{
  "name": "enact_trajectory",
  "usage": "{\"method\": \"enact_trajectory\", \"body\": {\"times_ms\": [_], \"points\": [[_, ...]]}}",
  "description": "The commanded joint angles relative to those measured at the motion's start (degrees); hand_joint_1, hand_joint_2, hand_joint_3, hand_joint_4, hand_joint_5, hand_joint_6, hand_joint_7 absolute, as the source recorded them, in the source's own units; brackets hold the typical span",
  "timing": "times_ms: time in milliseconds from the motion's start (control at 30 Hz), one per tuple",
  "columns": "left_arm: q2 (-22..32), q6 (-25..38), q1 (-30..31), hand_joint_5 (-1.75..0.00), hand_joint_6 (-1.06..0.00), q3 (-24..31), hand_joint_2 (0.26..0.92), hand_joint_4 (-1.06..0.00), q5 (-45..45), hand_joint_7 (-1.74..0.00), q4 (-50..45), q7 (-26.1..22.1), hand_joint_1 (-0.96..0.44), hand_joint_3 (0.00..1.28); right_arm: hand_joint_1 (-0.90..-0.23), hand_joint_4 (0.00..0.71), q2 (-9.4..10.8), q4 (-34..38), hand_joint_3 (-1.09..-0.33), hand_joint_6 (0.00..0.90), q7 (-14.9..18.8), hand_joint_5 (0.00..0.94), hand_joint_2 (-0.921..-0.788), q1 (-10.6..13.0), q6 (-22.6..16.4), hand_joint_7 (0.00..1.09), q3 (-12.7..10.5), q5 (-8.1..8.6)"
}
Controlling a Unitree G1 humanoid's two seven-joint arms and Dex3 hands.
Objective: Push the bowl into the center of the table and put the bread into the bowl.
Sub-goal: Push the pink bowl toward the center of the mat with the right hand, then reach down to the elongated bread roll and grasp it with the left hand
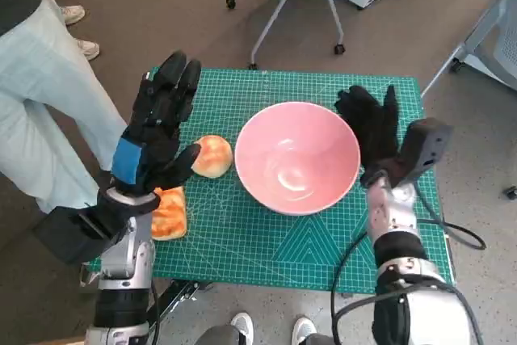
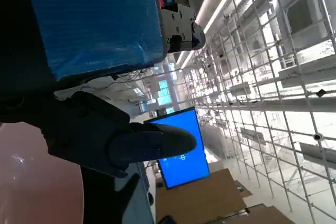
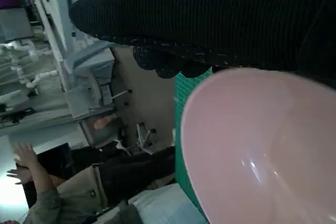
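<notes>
1. The pink bowl (image 1: pixel 297 157) sits near the middle of the green-matted desk (image 1: pixel 242 240); the push looks mostly done.
2. The right hand (image 1: pixel 371 123) moves beside the bowl's far right rim, holding nothing.
3. The round bread (image 1: pixel 212 155) lies on the mat just left of the bowl, not yet inside.
4. The left hand (image 1: pixel 161 123) hovers raised above the bread, fingers spread, empty.
5. A second bread (image 1: pixel 168 212) is partly hidden behind the left wrist.
6. The right hand's fingers are plainly visible, and the wrist views show no bread.

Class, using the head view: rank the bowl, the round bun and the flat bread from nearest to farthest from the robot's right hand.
1. Bowl: right beside the right hand.
2. Round bun: just past the bowl's far side.
3. Flat bread: at the mat's edge, below the left hand.
</notes>
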Motion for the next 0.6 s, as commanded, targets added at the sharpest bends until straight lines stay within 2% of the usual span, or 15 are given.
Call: {"method": "enact_trajectory", "body": {"times_ms": [33,200,333,433,600], "points": [[0.12,-0.72,-1.42,0.00,0.00,-0.41,0.921,-0.08,0.48,-0.36,0.93,-0.34,-0.49,0.45,-0.605,0.184,-2.04,-2.40,-0.805,0.251,2.49,0.000,-0.921,0.25,-3.54,0.15,-0.06,0.39],[0.31,-0.70,-2.55,0.00,0.00,-0.48,0.921,-0.07,0.33,-0.35,1.89,-0.68,-0.49,0.45,-0.584,0.178,-2.27,-6.94,-0.792,0.249,4.97,0.000,-0.921,1.73,-10.86,0.15,0.51,0.60],[0.42,-0.54,-3.52,0.00,0.00,-0.52,0.921,-0.07,0.27,-0.35,2.39,-0.91,-0.49,0.45,-0.624,0.174,-1.98,-12.37,-0.762,0.248,8.83,0.000,-0.921,3.88,-15.85,0.15,1.10,1.73],[0.49,-0.42,-4.20,0.00,0.00,-0.60,0.921,-0.07,0.34,-0.34,2.45,-0.87,-0.49,0.45,-0.667,0.171,-1.85,-17.02,-0.738,0.243,11.48,0.000,-0.921,5.76,-18.34,0.15,1.75,2.75],[0.49,-0.18,-5.25,0.00,0.00,-0.92,0.921,-0.07,0.56,-0.34,1.97,-0.58,-0.50,0.45,-0.672,0.172,-2.09,-24.74,-0.730,0.240,14.50,0.001,-0.921,8.90,-21.50,0.16,3.44,4.00]]}}
